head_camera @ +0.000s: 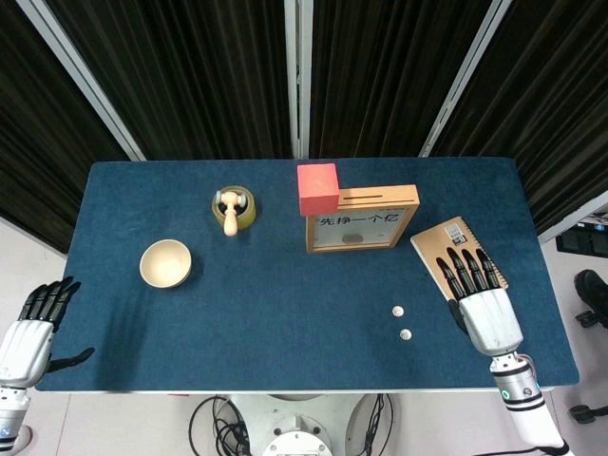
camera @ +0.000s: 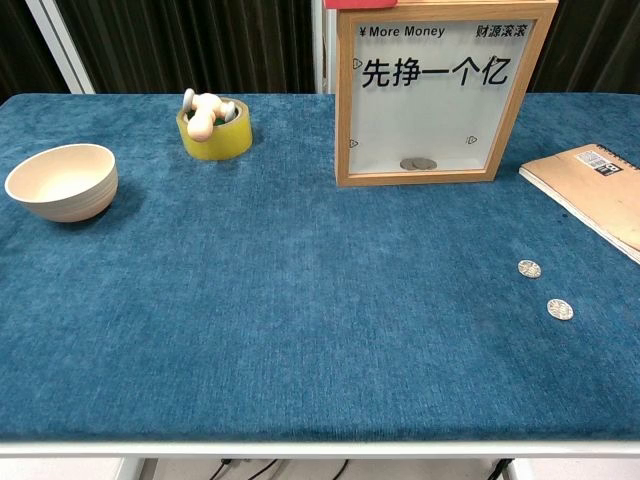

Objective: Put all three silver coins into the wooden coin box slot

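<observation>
Two silver coins (head_camera: 402, 322) lie on the bench (head_camera: 285, 304), at five o'clock from the wooden coin box (head_camera: 362, 218). Right hand (head_camera: 484, 304), spread and empty, hovers by the notebook (head_camera: 446, 239). Left hand (head_camera: 28, 328) hangs spread, empty.

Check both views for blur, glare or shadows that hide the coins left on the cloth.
Head view: sharp and evenly lit; both coins show as small pale dots, unshadowed. Chest view: also sharp; the coins are clear, and the coin box front pane shows no glare.
</observation>
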### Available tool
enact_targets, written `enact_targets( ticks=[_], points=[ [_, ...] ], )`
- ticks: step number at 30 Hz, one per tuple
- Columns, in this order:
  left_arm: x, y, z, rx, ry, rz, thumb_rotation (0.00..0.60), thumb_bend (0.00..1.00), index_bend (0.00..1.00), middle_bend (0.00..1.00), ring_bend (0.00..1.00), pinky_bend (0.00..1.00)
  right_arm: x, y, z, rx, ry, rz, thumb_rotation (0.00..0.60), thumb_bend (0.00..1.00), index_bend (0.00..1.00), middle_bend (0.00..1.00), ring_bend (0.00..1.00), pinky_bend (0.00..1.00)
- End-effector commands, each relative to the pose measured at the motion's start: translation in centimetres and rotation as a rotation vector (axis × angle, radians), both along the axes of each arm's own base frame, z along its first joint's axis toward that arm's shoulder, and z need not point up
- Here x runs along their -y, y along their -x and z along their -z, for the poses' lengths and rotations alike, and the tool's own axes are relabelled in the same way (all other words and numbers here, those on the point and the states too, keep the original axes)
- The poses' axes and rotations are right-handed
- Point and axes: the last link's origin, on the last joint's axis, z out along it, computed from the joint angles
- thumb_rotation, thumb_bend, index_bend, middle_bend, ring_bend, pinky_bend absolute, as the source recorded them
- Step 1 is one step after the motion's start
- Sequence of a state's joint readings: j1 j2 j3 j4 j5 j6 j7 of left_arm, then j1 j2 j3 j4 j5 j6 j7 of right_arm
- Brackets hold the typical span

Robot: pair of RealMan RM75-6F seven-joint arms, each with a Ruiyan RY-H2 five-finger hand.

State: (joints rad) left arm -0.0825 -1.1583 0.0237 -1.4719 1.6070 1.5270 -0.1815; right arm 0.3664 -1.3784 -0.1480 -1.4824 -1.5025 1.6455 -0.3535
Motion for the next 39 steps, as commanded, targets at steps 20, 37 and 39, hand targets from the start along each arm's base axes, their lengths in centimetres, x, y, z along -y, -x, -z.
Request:
enact_targets(
  ticks=[20, 37, 39],
  points=[
    [-0.1, 0.5, 0.1, 0.001, 0.002, -0.020, 0.600, 0.00, 0.03, 0.00, 0.00, 0.00, 2.1, 1.5, 7.1, 0.111, -0.254, 0.167, 0.600, 0.38, 0.40, 0.00, 0.00, 0.00],
    [-0.4, 0.7, 0.2, 0.001, 0.010, -0.024, 0.600, 0.00, 0.03, 0.00, 0.00, 0.00, 2.0, 1.2, 8.8, 0.104, -0.317, 0.167, 0.600, 0.36, 0.26, 0.00, 0.00, 0.00],
    [-0.4, 0.7, 0.2, 0.001, 0.011, -0.024, 0.600, 0.00, 0.03, 0.00, 0.00, 0.00, 1.9, 1.2, 8.9, 0.101, -0.321, 0.164, 0.600, 0.35, 0.26, 0.00, 0.00, 0.00]
  ],
)
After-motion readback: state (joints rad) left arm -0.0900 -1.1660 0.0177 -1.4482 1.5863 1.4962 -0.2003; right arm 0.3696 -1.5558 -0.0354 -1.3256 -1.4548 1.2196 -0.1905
